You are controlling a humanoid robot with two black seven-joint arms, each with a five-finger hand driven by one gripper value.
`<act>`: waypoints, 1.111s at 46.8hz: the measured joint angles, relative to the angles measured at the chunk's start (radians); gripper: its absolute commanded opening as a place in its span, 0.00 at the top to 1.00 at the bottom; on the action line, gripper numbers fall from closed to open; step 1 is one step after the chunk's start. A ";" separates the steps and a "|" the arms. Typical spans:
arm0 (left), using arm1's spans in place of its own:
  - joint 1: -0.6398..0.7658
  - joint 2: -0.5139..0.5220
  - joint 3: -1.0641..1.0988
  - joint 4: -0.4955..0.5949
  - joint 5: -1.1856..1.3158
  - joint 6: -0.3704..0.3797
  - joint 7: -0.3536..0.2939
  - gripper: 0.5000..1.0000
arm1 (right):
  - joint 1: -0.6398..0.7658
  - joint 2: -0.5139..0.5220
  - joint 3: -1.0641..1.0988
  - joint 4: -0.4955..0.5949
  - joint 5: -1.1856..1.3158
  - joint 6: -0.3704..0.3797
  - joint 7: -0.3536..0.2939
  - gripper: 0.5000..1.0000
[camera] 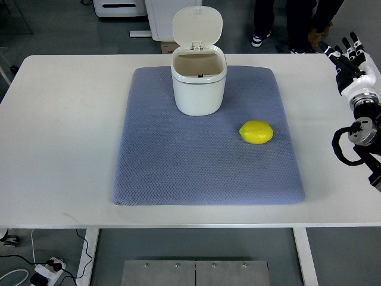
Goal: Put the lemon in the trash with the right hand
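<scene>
A yellow lemon (256,132) lies on the right part of a blue-grey mat (178,173). A white trash bin (199,83) stands at the mat's far middle, its lid tipped up and its mouth uncovered. My right hand (347,52) hovers at the table's far right edge, fingers spread and holding nothing, well to the right of the lemon and apart from it. The left arm does not show.
The mat lies on a white table (59,131). A person's legs and shoes (286,27) stand beyond the far edge. White cabinets stand behind the bin. Cables and a power strip (44,271) lie on the floor at the lower left.
</scene>
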 measured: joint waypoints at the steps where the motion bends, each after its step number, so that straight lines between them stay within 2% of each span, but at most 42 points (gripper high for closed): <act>1: 0.000 0.000 0.000 -0.001 0.000 0.000 0.000 0.00 | 0.000 0.000 0.000 0.000 0.000 0.000 0.001 0.00; 14: 0.000 0.000 0.000 0.000 0.000 0.000 -0.001 0.00 | 0.004 -0.014 0.002 -0.001 0.000 0.000 0.005 0.00; 29: 0.000 0.000 0.000 0.000 0.000 0.000 -0.001 0.00 | 0.032 -0.078 0.002 0.002 0.000 0.014 -0.007 0.00; 41: 0.000 0.000 0.000 0.000 0.000 0.000 -0.001 0.00 | 0.001 -0.118 0.023 0.006 0.003 0.020 -0.002 0.00; 52: 0.000 0.000 0.000 -0.001 0.000 0.000 -0.001 0.00 | 0.009 -0.117 0.021 0.010 0.005 0.026 -0.007 0.00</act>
